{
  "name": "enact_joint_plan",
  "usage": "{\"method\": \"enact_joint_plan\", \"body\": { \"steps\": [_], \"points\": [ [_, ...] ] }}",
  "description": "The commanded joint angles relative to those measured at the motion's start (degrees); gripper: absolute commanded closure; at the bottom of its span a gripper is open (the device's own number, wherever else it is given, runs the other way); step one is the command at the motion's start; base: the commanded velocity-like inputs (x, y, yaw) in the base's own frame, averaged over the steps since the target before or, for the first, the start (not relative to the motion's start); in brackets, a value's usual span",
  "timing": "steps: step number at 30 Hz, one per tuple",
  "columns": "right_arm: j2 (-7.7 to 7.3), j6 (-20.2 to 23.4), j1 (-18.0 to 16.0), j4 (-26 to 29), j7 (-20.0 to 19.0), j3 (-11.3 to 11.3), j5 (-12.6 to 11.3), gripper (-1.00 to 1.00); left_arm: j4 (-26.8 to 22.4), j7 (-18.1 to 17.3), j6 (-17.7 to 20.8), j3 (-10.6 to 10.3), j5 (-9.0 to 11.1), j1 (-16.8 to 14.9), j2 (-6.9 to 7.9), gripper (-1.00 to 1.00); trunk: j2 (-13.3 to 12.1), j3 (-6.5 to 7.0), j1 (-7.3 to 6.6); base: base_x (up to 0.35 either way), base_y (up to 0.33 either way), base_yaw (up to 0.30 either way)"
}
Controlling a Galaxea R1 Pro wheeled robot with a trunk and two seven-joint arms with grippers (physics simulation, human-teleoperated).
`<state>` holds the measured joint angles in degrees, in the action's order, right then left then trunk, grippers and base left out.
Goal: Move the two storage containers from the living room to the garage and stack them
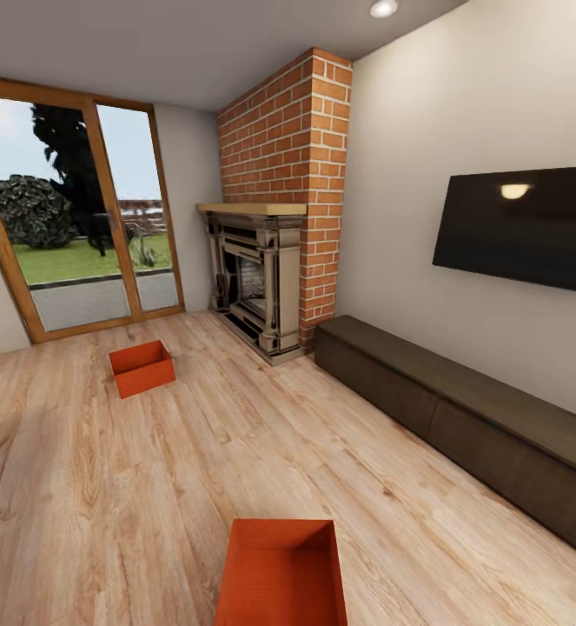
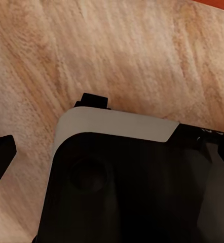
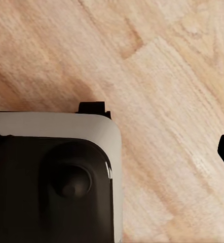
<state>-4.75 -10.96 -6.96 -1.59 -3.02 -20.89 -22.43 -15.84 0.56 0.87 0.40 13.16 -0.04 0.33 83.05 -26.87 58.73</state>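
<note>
Storage containers, one near (image 1: pixel 281 574) and one far (image 1: pixel 142 367), sit ungrasped on the living room floor (image 1: pixel 148 487); both claws' states cannot be told.

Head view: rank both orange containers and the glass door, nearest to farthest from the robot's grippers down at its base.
1. Near container: on the wood floor right in front of the robot.
2. Far container: mid-floor, ahead and left.
3. Glass door: back wall, far left.

Bright, even daylight from tall wood-framed glass doors (image 1: pixel 88 217); round recessed ceiling light (image 1: pixel 383 8) glares, reflected in black wall-mounted TV screen (image 1: pixel 524 226). Head view edges stretched. Wrist views soft, slightly blurred
</note>
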Motion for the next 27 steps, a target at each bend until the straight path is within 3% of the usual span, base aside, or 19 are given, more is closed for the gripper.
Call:
{"method": "enact_joint_plan", "body": {
  "steps": [1,27],
  "points": [
    [0.02,-0.3,-0.1,-0.2,-0.3,-0.4,-0.6,-1.00,-0.1,0.1,0.1,0.0,0.3,0.0,-0.02,-1.00,0.0,-0.06,0.00,0.000,0.000,0.000],
    [-0.08,-0.2,-0.1,-0.2,-0.2,-0.6,-0.5,-1.00,0.0,0.1,-0.4,0.0,0.3,0.0,-0.05,-1.00,0.0,-1.91,0.00,0.000,0.022,0.000]
  ]
}}
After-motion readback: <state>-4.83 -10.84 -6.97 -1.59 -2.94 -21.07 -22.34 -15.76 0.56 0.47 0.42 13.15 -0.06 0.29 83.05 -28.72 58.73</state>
